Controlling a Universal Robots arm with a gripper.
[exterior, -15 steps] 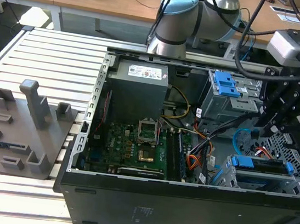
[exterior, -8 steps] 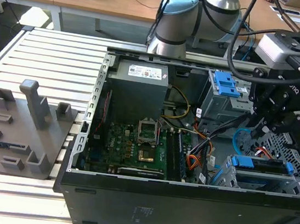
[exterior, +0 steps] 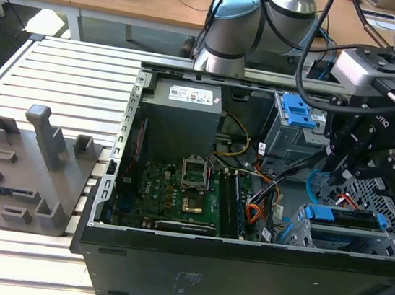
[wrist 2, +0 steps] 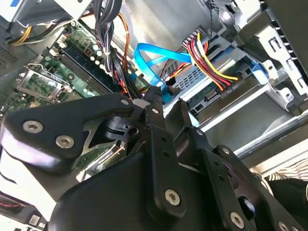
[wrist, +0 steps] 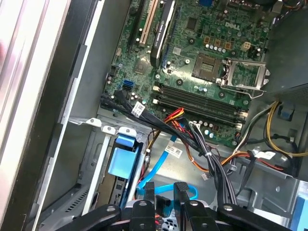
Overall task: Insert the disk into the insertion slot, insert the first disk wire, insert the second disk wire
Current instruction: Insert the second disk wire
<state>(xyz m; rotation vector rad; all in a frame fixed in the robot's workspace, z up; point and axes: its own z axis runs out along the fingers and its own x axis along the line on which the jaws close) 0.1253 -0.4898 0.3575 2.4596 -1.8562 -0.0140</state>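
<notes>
The disk (exterior: 341, 217) sits in the slot (exterior: 388, 249). The gripper (wrist 2: 166, 98), part open, pinches the blue wire (wrist 2: 149, 60) connector; it should be kept square to the disk's port.

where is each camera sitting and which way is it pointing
Exterior view: off the arm, above one long side of the open computer case, looking down into it; the arm and gripper show at the exterior view's right, over the disk in the insertion slot.
Second wrist view: on the arm by the gripper, looking past it at the blue cable.
First wrist view: on the arm, looking past the gripper at the motherboard.
Both wrist views share the blue cable.
</notes>
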